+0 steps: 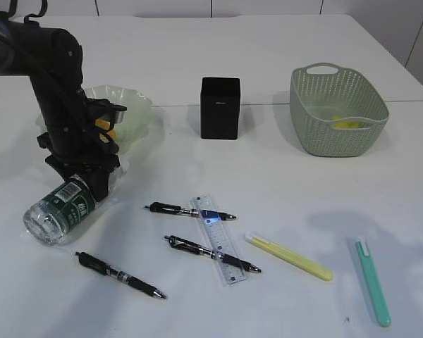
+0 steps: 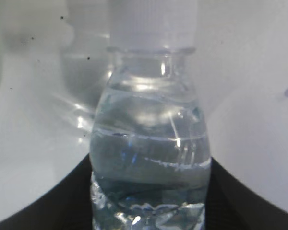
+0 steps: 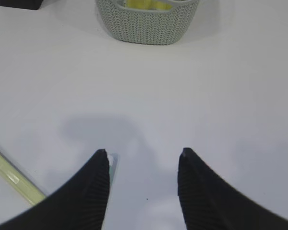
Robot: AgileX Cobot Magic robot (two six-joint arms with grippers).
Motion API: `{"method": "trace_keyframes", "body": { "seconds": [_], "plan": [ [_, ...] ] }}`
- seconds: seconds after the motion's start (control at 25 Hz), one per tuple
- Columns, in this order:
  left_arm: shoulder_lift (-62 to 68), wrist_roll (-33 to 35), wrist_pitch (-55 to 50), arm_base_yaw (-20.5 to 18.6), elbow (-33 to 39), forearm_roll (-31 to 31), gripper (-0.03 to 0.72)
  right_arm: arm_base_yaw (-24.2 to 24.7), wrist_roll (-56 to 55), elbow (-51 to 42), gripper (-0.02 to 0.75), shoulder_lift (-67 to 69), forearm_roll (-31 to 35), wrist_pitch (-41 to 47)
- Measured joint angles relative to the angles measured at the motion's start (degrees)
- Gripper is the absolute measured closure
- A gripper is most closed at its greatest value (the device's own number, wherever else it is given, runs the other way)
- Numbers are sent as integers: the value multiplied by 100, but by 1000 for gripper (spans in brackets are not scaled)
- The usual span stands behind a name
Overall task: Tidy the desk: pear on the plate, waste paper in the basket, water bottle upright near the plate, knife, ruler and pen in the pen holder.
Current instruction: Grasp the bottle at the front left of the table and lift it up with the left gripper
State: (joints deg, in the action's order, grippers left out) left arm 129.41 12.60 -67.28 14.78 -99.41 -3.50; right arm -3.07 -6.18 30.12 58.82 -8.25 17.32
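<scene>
The left hand (image 1: 92, 179) is lowered over the neck end of the water bottle (image 1: 62, 208), which lies on its side on the white worktop (image 1: 282, 176), base pointing toward the near-left. The fingers clamp the bottle. The plate (image 1: 130, 105) sits just behind the arm, something yellow partly showing in it. The black pen holder (image 1: 220, 107) stands upright at centre rear; the basket (image 1: 338, 109) stands to its right with yellow material inside. In front lie three black pens (image 1: 120, 274), two of them crossing the clear ruler (image 1: 218, 239), a yellow knife (image 1: 289, 257) and a teal pen (image 1: 372, 282).
</scene>
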Motion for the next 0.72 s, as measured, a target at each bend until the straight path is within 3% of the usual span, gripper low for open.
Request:
{"method": "trace_keyframes", "body": {
  "seconds": [0.72],
  "plan": [
    [-201,-187,196,0,0,8,291,0,0,0,386,0,0,0]
  ]
}}
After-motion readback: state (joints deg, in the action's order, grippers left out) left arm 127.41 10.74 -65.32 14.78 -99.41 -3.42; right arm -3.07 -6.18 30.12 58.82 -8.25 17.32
